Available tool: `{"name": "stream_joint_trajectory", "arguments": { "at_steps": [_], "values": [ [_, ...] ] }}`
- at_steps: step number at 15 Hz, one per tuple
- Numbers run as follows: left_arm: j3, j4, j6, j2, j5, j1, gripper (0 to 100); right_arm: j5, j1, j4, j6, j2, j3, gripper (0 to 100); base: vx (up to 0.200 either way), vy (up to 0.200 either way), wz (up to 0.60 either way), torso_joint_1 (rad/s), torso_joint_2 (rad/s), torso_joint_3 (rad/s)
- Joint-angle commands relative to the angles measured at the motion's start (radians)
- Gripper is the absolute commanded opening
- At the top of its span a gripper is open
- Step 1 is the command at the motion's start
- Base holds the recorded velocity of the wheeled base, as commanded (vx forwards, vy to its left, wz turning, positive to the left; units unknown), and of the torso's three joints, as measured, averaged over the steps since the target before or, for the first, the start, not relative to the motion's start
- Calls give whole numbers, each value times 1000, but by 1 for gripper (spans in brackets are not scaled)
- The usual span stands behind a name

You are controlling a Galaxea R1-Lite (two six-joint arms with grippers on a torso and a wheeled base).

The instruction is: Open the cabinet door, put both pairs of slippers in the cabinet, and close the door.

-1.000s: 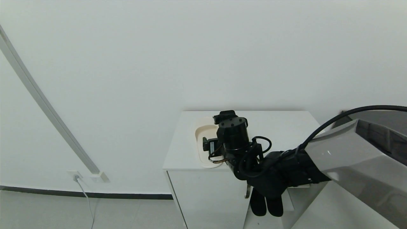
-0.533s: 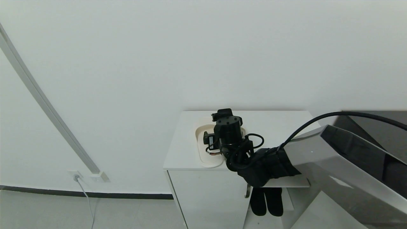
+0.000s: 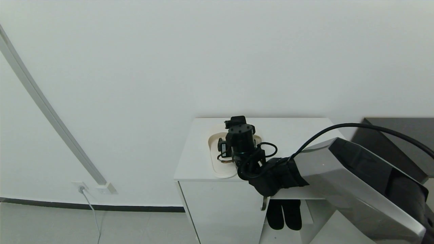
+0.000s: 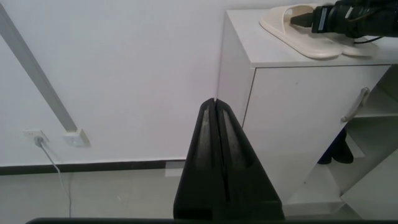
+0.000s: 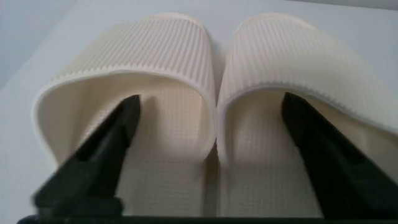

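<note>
Lying side by side and touching on the cabinet (image 3: 291, 135) top near its front edge, the two cream slippers (image 5: 155, 81) make one pair, their long axes running front to back with toes toward the wall and strap openings facing the robot. Directly ahead of them, the right gripper (image 5: 211, 106) is spread wide, one finger reaching into each strap opening and nothing clamped; judging by this, squeezing the two inner strap walls together is what the coming lift turns on. Below, the second pair, two black slippers (image 3: 284, 213), already stands on a shelf in the open compartment. Well apart and lower, off to the cabinet's left side, the left gripper (image 4: 214, 109) hangs with its jaws pressed together on nothing, so the right arm is far nearer.
</note>
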Motion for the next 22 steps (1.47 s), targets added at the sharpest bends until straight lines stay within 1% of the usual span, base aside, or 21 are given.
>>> {"name": "stream_joint_trajectory", "arguments": {
  "at_steps": [1,5,7,9,11,13,14,15,16,17,18,19,22],
  "values": [
    [0,0,0,0,0,0,0,0,-5,0,1,9,-8,0,0,0,0,0,0,0],
    [0,0,0,0,0,0,0,-6,-5,0,-1,6,-8,0,0,0,0,0,0,0],
    [0,0,0,0,-1,0,0,-23,-5,-4,1,-68,48,0,0,0,0,0,0,0],
    [0,0,0,0,0,0,0,9,-5,-27,2,-220,209,0,0,0,0,0,0,0],
    [0,0,2,0,-1,0,0,103,-5,-82,1,-393,422,0,0,0,0,0,0,0],
    [0,0,2,0,-1,0,0,185,-25,-118,2,-554,635,0,0,0,0,0,0,0],
    [0,0,2,0,-1,0,0,228,-36,-133,2,-619,715,0,0,0,0,0,0,0],
    [0,0,2,0,-1,0,0,256,-45,-139,2,-656,758,0,0,0,0,0,0,0],
    [0,0,2,0,-1,0,0,323,-59,-141,2,-740,850,0,0,0,0,0,0,0],
    [0,0,3,0,-1,0,0,365,-65,-139,2,-789,902,0,0,0,0,0,0,0],
    [0,0,3,0,-1,0,0,371,-65,-139,2,-795,910,0,0,0,0,0,0,0],
    [0,0,3,0,-1,0,0,396,-62,-133,2,-844,963,0,0,0,0,0,0,0],
    [0,0,3,0,-1,0,0,397,-31,-129,5,-847,966,0,0,0,0,0,0,0]
  ]
}}
